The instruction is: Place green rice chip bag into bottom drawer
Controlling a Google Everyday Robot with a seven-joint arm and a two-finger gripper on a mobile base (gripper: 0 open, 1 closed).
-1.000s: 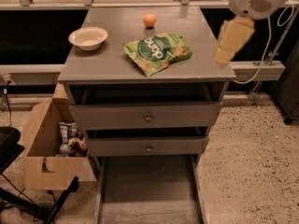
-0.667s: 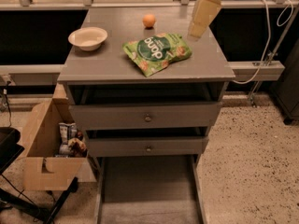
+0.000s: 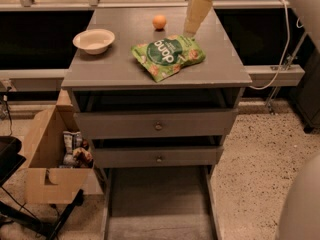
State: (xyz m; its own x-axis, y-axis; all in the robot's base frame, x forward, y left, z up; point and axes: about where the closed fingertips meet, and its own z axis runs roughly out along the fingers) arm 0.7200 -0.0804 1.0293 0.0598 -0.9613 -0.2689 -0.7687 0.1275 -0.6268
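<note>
The green rice chip bag (image 3: 167, 56) lies flat on the grey cabinet top (image 3: 110, 66), right of centre, with its dark round logo facing up. My gripper (image 3: 190, 30) hangs over the back of the cabinet top, just behind the bag's far right corner and well above the surface. It holds nothing. The bottom drawer (image 3: 157, 204) is pulled out at the foot of the cabinet, and its flat grey floor is bare. The two upper drawers (image 3: 157, 125) with round knobs stand slightly ajar.
A white bowl (image 3: 93, 40) sits at the left of the top, and a small orange (image 3: 159, 22) sits at the back beside the gripper. An open cardboard box (image 3: 50, 159) with packets stands left of the cabinet. A white cable (image 3: 280, 49) hangs at the right.
My gripper has swung from the right side of the cabinet leftward and now sits over the back of the top, close behind the bag. The bag has not moved.
</note>
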